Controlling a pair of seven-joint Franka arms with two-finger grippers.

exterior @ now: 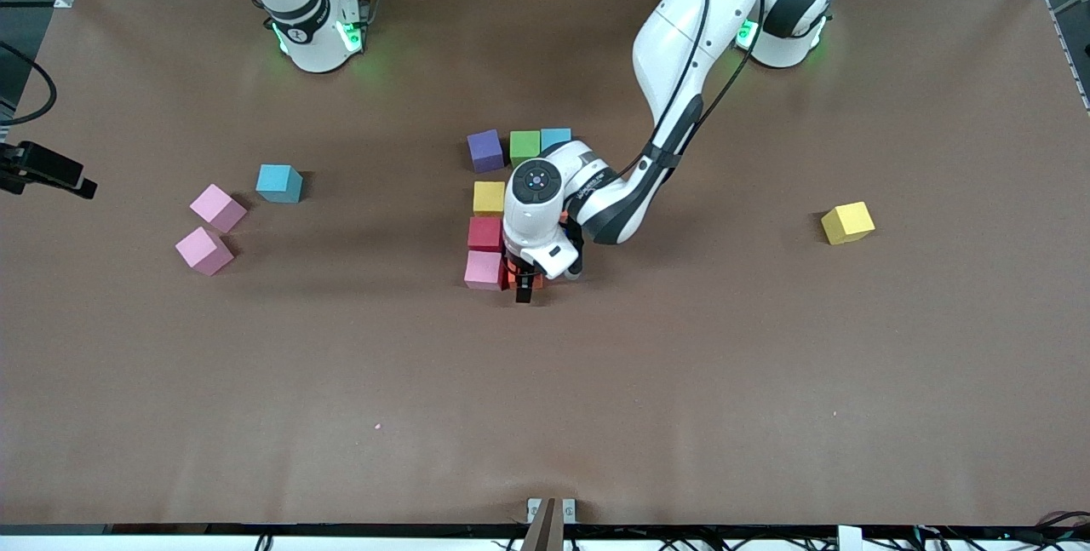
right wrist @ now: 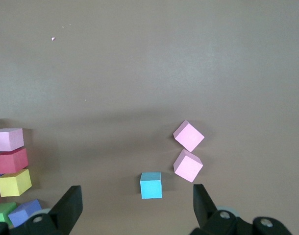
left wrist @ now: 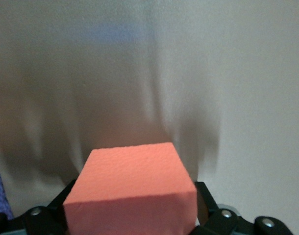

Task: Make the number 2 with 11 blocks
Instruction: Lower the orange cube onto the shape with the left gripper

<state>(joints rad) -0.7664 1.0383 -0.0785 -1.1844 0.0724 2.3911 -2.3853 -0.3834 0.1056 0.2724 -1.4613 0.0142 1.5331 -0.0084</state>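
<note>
The left hand (exterior: 525,283) is down at the middle of the brown surface (exterior: 681,381), fingers spread wide to either side of an orange matte foam cube (left wrist: 132,188). The cube sits on the surface between the fingers and appears released, not gripped. It lies just beside a pink foam cube (exterior: 484,270) at the end of the figure nearest the front camera.

From there a column runs away from the camera: a red foam cube (exterior: 485,233), a yellow foam cube (exterior: 489,198), then a row of purple (exterior: 485,150), green (exterior: 524,146) and light blue (exterior: 555,138) foam cubes. The arm hides part of the figure.

The right hand (right wrist: 135,208) is wide open and empty; that arm waits over its own end of the surface.

Handling, judged: the cubes look light, soft and slightly grippy. Take hold across two opposite flat faces, with modest squeeze.

Loose stock: two pink cubes (exterior: 210,229) and a light blue cube (exterior: 279,183) toward the right arm's end, and a yellow cube (exterior: 847,222) toward the left arm's end.

Obstruction: close-set neighbours leave little finger room, and a sideways withdrawal could nudge the pink cube.
</note>
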